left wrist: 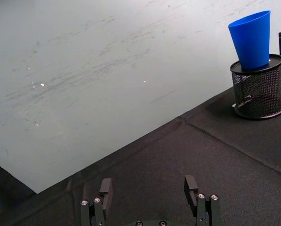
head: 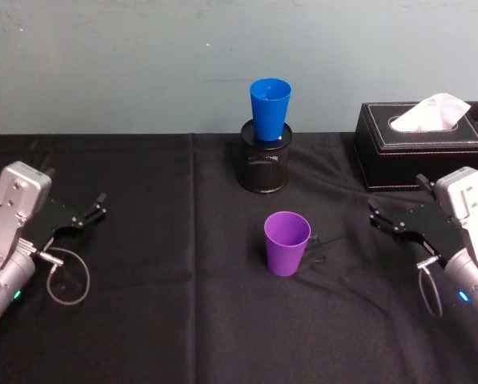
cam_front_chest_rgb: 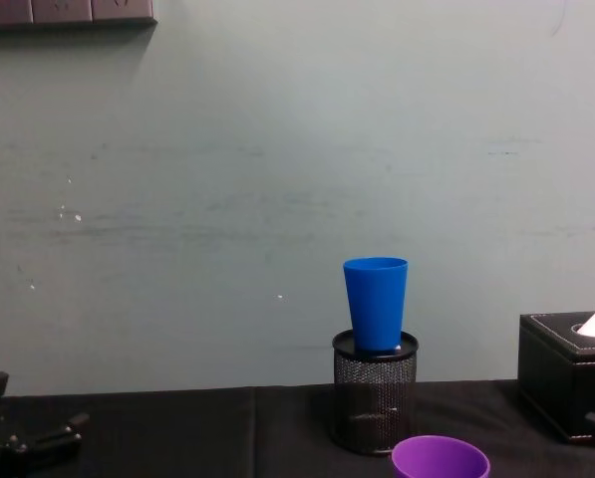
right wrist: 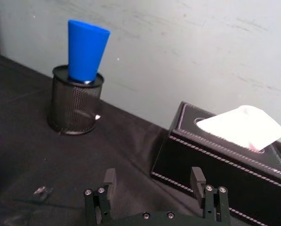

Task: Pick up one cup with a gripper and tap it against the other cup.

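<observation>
Standing upright mid-table on the black cloth (head: 142, 288) in the head view is the purple cup (head: 287, 244). Behind it the blue cup (head: 270, 108) sits on an upturned mesh pen holder (head: 264, 168) — label too small to read. The left gripper (head: 99, 206) and right gripper (head: 375, 218) flank them, well apart. Wrist views: both jaws parted. Chest view: scuffed pale wall (cam_front_chest_rgb: 227, 199).

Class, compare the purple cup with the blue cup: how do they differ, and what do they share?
Build: the purple cup looks wider; the blue cup slimmer.
Support: the purple cup stands on the black tablecloth; the blue cup sits on the mesh pen holder's upturned base, raised.
Position: the purple cup is nearer the robot; the blue cup farther back.
Shared: both upright, tapered, handleless, untouched by the open left gripper and right gripper.
</observation>
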`<state>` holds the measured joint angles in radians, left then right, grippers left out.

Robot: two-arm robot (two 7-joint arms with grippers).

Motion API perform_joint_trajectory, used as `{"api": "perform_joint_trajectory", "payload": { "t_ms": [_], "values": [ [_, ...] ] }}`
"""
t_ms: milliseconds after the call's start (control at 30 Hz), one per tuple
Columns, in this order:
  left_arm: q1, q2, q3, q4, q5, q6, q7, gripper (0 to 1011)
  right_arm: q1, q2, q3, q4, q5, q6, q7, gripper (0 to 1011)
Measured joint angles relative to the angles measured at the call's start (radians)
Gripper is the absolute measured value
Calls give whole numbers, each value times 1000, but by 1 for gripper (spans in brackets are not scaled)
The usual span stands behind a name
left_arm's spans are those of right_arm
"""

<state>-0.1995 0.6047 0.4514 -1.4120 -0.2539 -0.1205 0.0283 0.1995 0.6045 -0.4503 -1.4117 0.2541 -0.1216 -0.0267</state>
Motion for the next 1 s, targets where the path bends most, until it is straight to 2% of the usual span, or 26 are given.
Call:
{"api": "perform_joint_trajectory", "payload": {
  "t_ms": [233,367,433,467,600,667,767,867,1000],
  "values": [
    [0,0,0,0,0,0,0,1000,-17,7,43,-19,32,-38,41,1003],
    [0,0,0,0,0,0,0,1000,-53,17,71,-48,99,-51,102,1003],
    [0,0,0,0,0,0,0,1000,-79,27,80,-66,145,-59,158,1003],
    [0,0,0,0,0,0,0,1000,-99,35,82,-75,178,-65,207,1003],
    [0,0,0,0,0,0,0,1000,-146,53,71,-92,228,-94,317,1003],
    [0,0,0,0,0,0,0,1000,-166,57,59,-93,240,-115,371,1003],
    [0,0,0,0,0,0,0,1000,-176,55,46,-89,240,-136,410,1003],
    [0,0,0,0,0,0,0,1000,-170,37,23,-70,217,-156,448,1003],
    [0,0,0,0,0,0,0,1000,-142,8,5,-42,190,-159,467,1003]
  ]
}}
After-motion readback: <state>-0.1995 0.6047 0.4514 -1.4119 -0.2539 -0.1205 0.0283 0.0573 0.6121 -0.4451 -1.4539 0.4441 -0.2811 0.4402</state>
